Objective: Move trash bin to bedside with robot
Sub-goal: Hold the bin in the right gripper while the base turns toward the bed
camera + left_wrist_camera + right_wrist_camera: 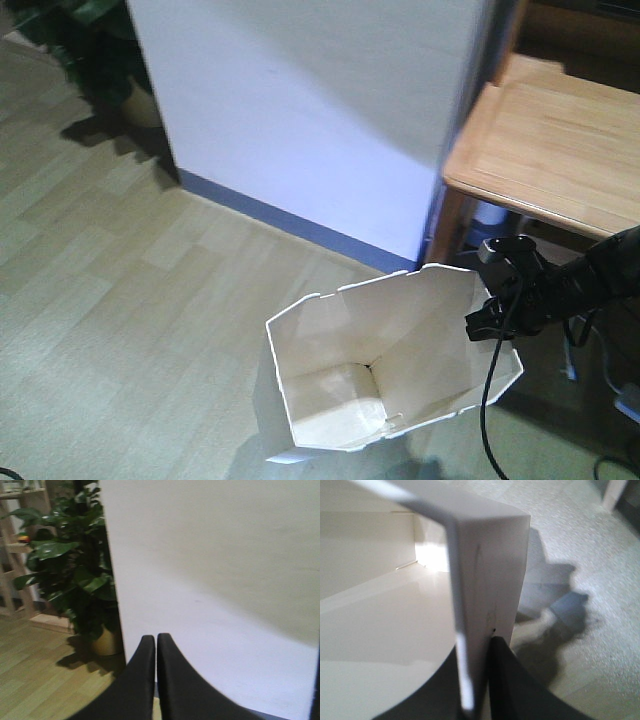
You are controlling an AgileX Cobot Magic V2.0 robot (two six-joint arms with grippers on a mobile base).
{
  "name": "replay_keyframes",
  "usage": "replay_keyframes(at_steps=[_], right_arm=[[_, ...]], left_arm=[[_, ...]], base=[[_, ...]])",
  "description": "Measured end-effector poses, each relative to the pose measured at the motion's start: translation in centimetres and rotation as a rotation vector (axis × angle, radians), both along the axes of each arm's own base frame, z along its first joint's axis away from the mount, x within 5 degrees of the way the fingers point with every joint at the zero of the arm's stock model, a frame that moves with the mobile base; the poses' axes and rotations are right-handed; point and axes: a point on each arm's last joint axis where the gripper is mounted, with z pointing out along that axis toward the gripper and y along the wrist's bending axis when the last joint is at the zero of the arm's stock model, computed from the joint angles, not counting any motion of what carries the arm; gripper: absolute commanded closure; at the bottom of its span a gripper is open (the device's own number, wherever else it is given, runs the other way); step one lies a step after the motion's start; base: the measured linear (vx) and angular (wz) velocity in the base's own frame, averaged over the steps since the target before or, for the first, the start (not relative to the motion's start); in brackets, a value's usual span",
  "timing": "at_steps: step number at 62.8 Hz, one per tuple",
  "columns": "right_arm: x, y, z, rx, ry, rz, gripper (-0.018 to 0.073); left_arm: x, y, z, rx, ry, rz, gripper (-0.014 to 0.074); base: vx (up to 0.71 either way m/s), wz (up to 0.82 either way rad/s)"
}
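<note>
bin: trash bin (345, 395) hangs tilted from the right pincer, off the wood floor (130, 300), near the foot of the white panel (300, 120) and just off the corner of the wooden worktop (540, 140).
target: no bed in any view, so bedside direction can't be read from here.
right pincer: right pincer (490, 318) clamped on the bin's right rim; wrist view shows one finger inside the wall and one outside, thin wall (490, 570) pinched between them near a rim corner.
left pincer: left pincer (156, 645) closed tip to tip, holding nothing, pointed at the panel with the potted plant (75, 560) off to its side.
step: my read is grip made, the haul to the bed is what's left.
how to do it: carry low; a single-point grip on a thin wall will likely flex or pivot.
speed: drive the base slowly, no sharp turns, or the bin may swing on the pinch.
clearance: steer the bin wide of the worktop leg and panel edge.
cable: black cable (490, 390) hangs across the bin's rim; watch for snagging.
check: use the right wrist view for wall slip.
</note>
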Motion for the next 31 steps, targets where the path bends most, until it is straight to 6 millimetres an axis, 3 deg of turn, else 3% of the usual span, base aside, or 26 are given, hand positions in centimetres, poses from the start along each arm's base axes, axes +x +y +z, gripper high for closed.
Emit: replay_keyframes(at_steps=[31], right_arm=[[0.01, -0.02, -0.01, -0.002, -0.001, -0.001, 0.0564]], left_arm=[[0.00, 0.00, 0.00, 0.000, 0.000, 0.000, 0.0603]], base=[[0.08, 0.46]])
